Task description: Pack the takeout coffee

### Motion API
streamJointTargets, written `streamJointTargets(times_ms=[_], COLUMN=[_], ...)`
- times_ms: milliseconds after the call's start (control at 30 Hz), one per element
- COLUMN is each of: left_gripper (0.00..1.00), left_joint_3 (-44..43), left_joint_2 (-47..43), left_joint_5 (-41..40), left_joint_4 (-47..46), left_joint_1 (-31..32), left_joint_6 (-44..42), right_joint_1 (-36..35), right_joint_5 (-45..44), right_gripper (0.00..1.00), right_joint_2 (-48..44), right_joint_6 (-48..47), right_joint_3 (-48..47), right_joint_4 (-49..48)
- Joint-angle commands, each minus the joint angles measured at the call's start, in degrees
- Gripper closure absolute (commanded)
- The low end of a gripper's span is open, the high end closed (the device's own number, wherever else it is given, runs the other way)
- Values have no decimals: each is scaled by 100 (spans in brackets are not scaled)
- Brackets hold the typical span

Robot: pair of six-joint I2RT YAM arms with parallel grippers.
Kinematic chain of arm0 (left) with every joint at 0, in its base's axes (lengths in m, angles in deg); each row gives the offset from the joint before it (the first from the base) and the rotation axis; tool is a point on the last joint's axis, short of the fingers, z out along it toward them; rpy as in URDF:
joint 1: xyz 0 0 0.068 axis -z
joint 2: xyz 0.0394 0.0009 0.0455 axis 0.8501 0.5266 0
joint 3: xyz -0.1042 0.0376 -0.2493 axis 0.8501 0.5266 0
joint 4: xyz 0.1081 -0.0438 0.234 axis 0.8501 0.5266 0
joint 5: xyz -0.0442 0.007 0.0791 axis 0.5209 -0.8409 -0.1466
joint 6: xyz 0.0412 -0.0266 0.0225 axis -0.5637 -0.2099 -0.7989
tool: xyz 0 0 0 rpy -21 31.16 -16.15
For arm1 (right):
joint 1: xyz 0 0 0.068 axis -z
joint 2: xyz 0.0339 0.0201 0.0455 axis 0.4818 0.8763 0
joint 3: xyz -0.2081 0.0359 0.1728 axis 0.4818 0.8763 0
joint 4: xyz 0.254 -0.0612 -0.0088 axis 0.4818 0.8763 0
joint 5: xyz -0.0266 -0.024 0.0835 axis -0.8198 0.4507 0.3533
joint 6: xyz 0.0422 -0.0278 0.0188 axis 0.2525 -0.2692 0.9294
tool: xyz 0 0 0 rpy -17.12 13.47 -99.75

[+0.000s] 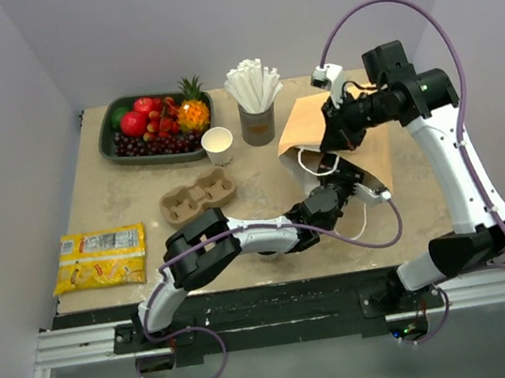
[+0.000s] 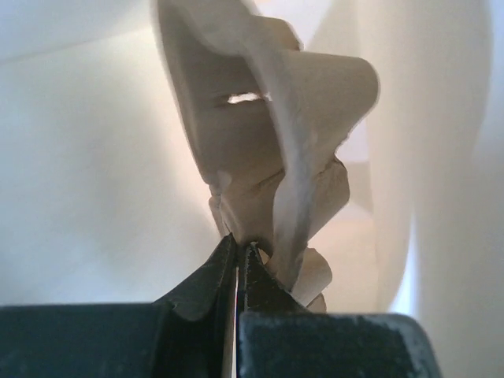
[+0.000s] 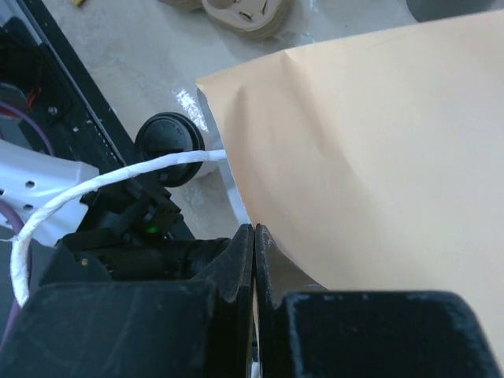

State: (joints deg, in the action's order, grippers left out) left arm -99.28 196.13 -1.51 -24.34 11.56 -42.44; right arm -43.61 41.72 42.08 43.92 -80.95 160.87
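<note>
One table (image 1: 261,180) carries everything. One brown bag (image 1: 374,159) lies on its right half, with its mouth toward me. One green tray (image 1: 104,140) of fruit (image 1: 152,123) sits far left, and one yellow packet (image 1: 101,257) lies near left. One pulp carrier (image 1: 199,197) with two wells sits between them. One grey cup (image 1: 257,124) holds straws (image 1: 254,82), too many for me to count.

Two grippers, both on the bag. My right gripper (image 3: 253,232) is clamped on the upper lip. My left gripper (image 2: 238,253) is inside the white lining, jaws pressed together on a pale fold of the bag beside its twisted cord (image 2: 293,197).

One open white cup (image 1: 217,144) stands by the straws.

One coffee (image 3: 168,140): my right wrist view shows a round black lid on the table just outside the bag's mouth, and I take that for it. From above I cannot pick it out.

I expect thin paper walls that dent under a hard squeeze and a slick lid that could pop off. It will have liquid weight if filled. I'd grip the wall just below the lid's rim, gently, and keep it upright.
</note>
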Motion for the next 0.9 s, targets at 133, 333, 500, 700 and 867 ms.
streamJointTargets(times_ms=[133, 333, 500, 700, 867], left_gripper=[100, 100, 100, 78, 62], left_joint_3=[221, 765, 757, 625, 564], left_joint_2=[-396, -545, -589, -817, -1284], left_joint_5=[-94, -163, -383, -594, -498], left_joint_4=[-1528, -1627, -1354, -427, 1316], left_joint_1=[62, 167, 229, 273, 422], left_joint_6=[-1093, -1077, -532, 486, 2155], right_joint_1=[189, 1365, 1611, 1621, 1613], right_joint_5=[422, 2028, 2566, 2066, 1714], right_gripper=[100, 100, 100, 100, 100], right_joint_2=[28, 211, 326, 256, 212], right_joint_6=[603, 1499, 1614, 1580, 1448], right_joint_3=[17, -9, -281, -80, 175], right_joint_4=[-295, -462, -708, -805, -901])
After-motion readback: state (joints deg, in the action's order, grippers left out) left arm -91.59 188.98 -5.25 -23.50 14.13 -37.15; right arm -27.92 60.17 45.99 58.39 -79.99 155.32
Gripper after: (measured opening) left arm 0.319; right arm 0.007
